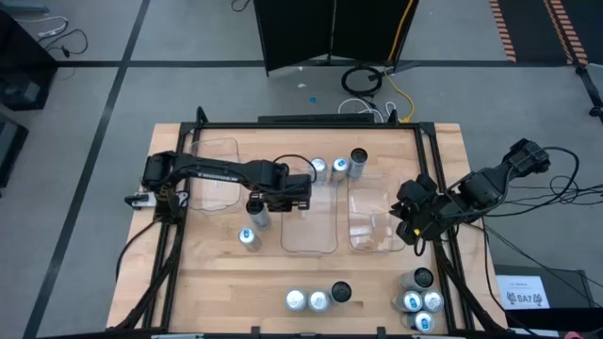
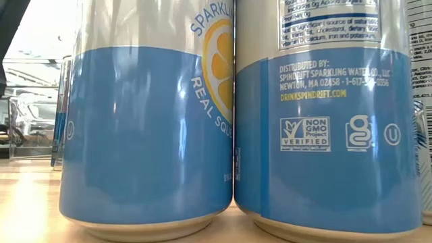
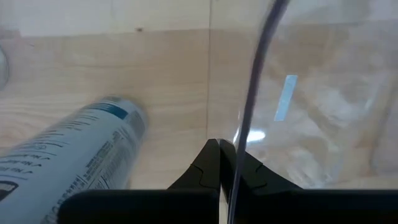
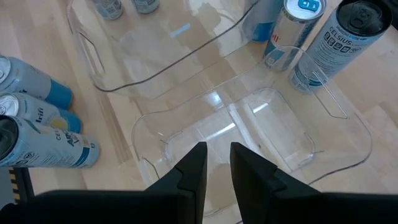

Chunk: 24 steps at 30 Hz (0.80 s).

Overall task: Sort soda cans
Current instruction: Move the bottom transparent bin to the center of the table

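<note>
Soda cans stand upright in groups on the wooden table: three (image 1: 339,167) by the far side, two (image 1: 252,226) left of the middle tray, three (image 1: 318,298) at the near edge, several (image 1: 421,301) at the near right. Two blue-and-white cans (image 2: 145,135) fill the low view. My left gripper (image 1: 301,196) (image 3: 219,144) is shut on the middle clear tray (image 1: 309,226), with one can (image 3: 81,155) just beside it. My right gripper (image 1: 407,224) (image 4: 217,149) hovers open over the right clear tray's (image 4: 249,124) right end. My left gripper pinches the middle tray's thin clear wall (image 3: 241,134) between its two fingers, at the tray's left side. The wall's rim runs straight in between the fingertips. The tray's floor lies on the table.
A third clear tray (image 1: 212,174) lies at the far left under the left arm. A dark can and a blue-topped can (image 4: 308,25) stand just beyond the right tray. A black frame (image 1: 311,122) rims the table; bare wood (image 1: 207,292) shows at the near left.
</note>
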Motion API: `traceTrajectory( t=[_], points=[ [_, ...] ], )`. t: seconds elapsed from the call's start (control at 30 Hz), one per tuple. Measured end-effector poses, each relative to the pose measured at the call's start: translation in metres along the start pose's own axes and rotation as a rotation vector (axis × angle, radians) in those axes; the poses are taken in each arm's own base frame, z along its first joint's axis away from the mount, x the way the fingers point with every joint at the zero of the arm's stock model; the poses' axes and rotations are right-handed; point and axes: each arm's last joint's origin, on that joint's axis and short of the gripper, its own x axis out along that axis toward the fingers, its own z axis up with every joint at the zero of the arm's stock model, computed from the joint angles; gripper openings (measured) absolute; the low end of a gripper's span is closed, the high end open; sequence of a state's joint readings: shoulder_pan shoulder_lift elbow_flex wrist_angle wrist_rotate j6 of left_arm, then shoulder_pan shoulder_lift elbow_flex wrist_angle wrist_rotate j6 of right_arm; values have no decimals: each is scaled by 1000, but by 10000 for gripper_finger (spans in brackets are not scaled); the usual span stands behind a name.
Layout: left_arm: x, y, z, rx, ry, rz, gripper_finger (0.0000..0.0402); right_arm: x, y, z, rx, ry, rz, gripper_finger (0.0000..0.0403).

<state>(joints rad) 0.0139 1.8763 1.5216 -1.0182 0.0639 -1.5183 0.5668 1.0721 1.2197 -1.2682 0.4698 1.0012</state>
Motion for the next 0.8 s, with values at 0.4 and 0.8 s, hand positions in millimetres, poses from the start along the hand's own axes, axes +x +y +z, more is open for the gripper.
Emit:
traceTrajectory(
  t=[0.4,0.8],
  points=[
    [-24,-11,-5,5,-54,-20,7,-1,2,-2,-23,3,10,61],
    [-33,-16,5,259,-96,-48,7,-1,2,-2,-30,1,12,61]
  ],
)
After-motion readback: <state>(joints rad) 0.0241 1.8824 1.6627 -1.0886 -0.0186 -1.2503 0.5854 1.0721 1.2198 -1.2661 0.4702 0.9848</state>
